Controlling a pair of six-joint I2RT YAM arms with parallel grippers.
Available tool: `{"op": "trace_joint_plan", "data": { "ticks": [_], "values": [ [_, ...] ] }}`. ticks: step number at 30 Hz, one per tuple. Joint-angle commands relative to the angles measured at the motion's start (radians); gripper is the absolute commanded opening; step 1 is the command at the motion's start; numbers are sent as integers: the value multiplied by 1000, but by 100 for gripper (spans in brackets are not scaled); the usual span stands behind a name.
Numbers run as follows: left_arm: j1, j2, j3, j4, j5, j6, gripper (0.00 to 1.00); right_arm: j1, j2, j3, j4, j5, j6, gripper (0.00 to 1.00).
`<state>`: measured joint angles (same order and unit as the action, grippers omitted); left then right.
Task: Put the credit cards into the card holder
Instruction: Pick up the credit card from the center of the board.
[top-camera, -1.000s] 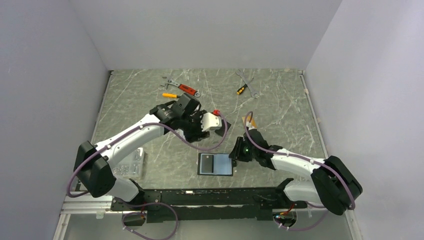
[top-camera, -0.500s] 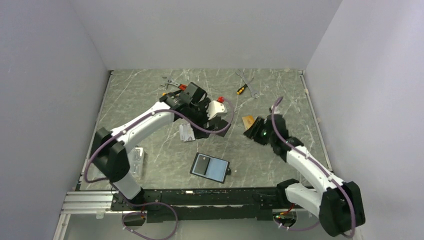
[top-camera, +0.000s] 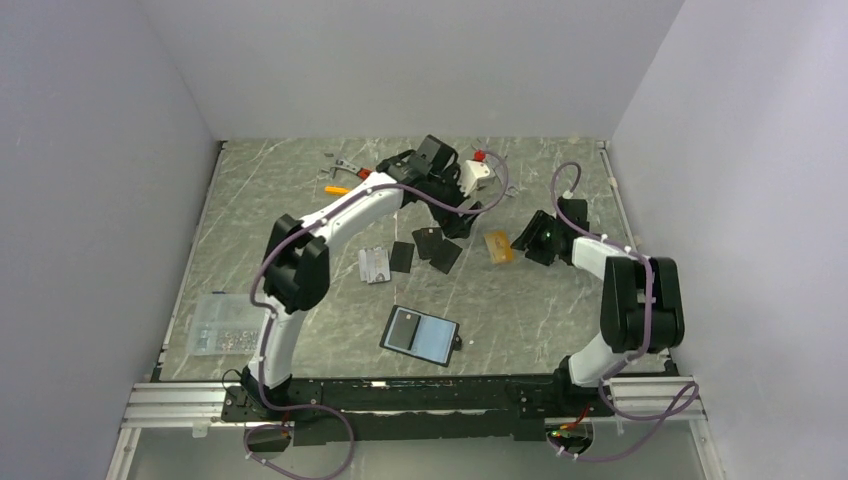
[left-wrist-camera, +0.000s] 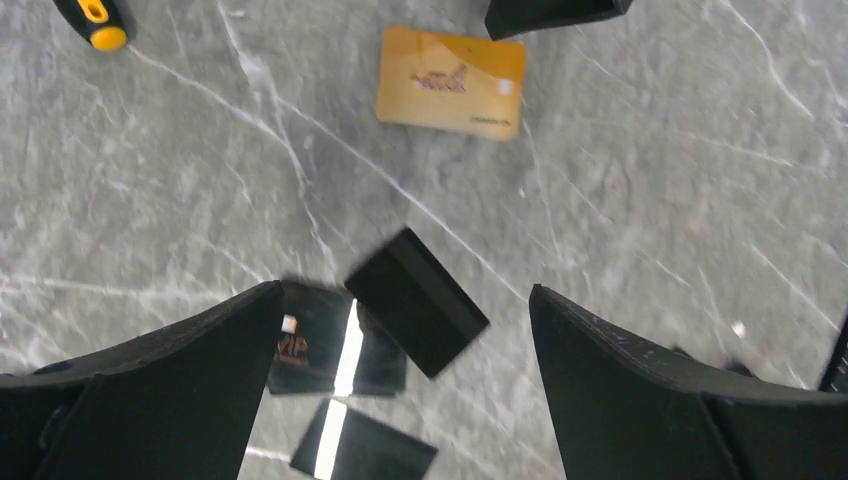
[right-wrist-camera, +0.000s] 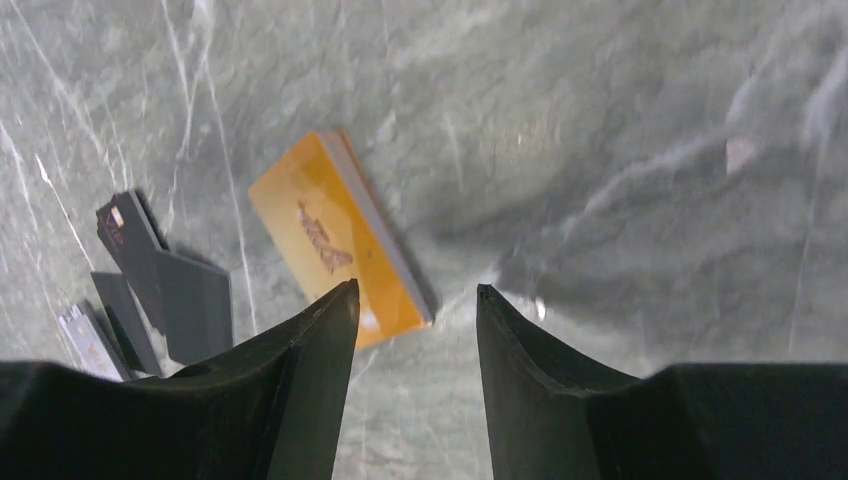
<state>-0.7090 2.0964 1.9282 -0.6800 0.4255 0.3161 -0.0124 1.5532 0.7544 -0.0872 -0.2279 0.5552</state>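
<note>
The card holder (top-camera: 420, 335) lies open near the front middle of the table, grey lining up. Three black credit cards (top-camera: 428, 250) lie loosely overlapped further back, a silver one (top-camera: 373, 265) to their left and a gold one (top-camera: 498, 246) to their right. My left gripper (top-camera: 456, 220) hovers over the black cards (left-wrist-camera: 417, 302), wide open and empty; the gold card (left-wrist-camera: 450, 82) lies beyond it. My right gripper (top-camera: 522, 244) is low beside the gold card (right-wrist-camera: 335, 240), open, its left fingertip (right-wrist-camera: 340, 300) over the card's near corner, nothing between its jaws.
Wrenches (top-camera: 495, 165), a red-handled tool (top-camera: 362, 174) and a small orange tool (top-camera: 338, 189) lie along the back. A yellow-and-black screwdriver handle (left-wrist-camera: 90, 20) is near the gold card. A clear parts box (top-camera: 222, 323) sits at the front left.
My left arm swung from mid-table toward the back and opened wide; black cards now show below it. My right arm left the card holder, moved back-right to the gold card and opened wider.
</note>
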Motion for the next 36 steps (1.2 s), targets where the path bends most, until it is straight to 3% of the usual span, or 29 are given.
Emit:
{"op": "trace_joint_plan", "data": {
  "ticks": [1,11,25,31,36],
  "values": [
    [-5,101,113,50,23,-38,99,-35,95,91,151,-101,-25,49],
    [1,100,-4,190,-31,-104,99,-39,247,92,256,-216,22,49],
    [3,77,-88,216,-78,-80,97,102,133,-153,362,-170,122,45],
    [-3,105,-74,199,-101,-32,96,97,69,-166,305,-107,107,43],
    [-29,123,-80,192,-130,22,97,86,91,-167,333,-154,116,40]
  ]
}}
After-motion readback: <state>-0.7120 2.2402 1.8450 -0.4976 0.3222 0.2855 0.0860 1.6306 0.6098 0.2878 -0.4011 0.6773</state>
